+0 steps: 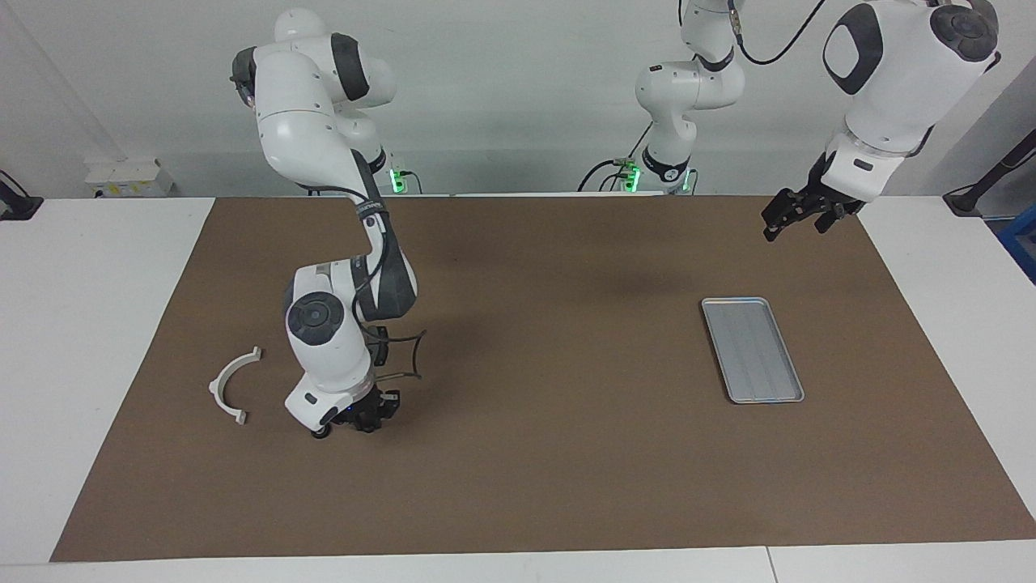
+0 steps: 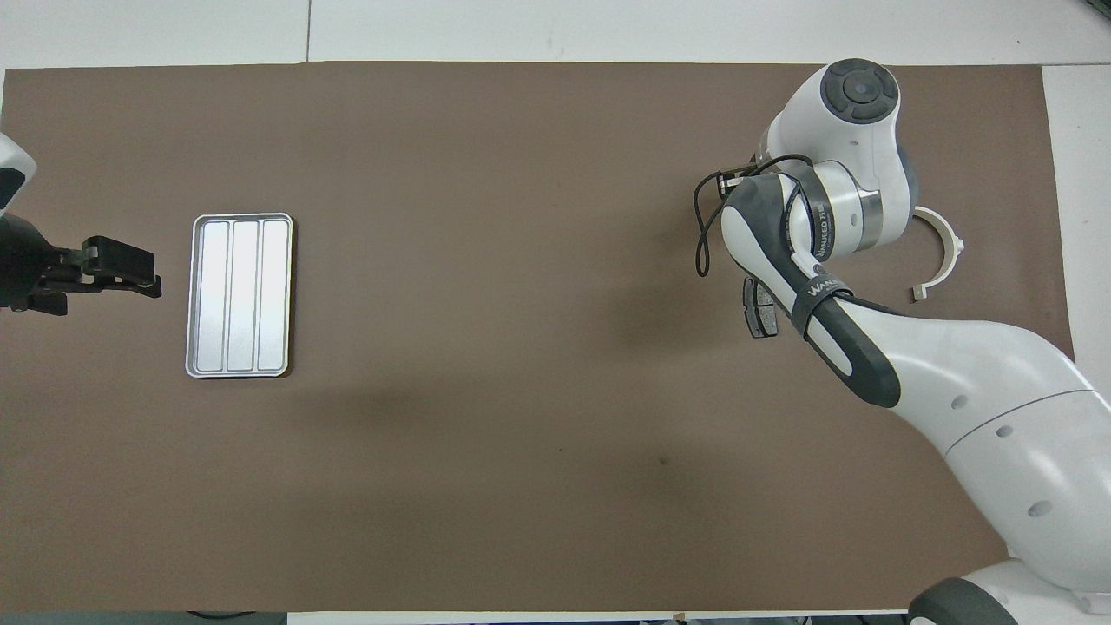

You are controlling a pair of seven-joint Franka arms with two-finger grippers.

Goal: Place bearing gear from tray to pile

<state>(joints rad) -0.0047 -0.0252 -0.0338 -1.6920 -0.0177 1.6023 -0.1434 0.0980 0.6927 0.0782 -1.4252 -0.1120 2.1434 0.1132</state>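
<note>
My left gripper (image 1: 791, 217) waits, spread wide, over the mat near the tray (image 1: 752, 349) – nothing lies in it. One brake pad (image 2: 759, 311) shows by my right arm. My right gripper (image 1: 362, 421) is down beside the white bracket (image 1: 231, 387) – grip unreadable, bearing gear partly seen.

bright, even light from above fills both views. the brown mat (image 1: 566, 453) takes soft, blurred shadows: a dim patch under the right arm (image 1: 340, 356) and a faint one near the middle. the tray (image 2: 239, 295) shines pale in the overhead view, almost washed out, while in the facing view it is a duller grey. the white bench (image 1: 97, 340) edges look bright but not blown out. both views are sharp throughout.
</note>
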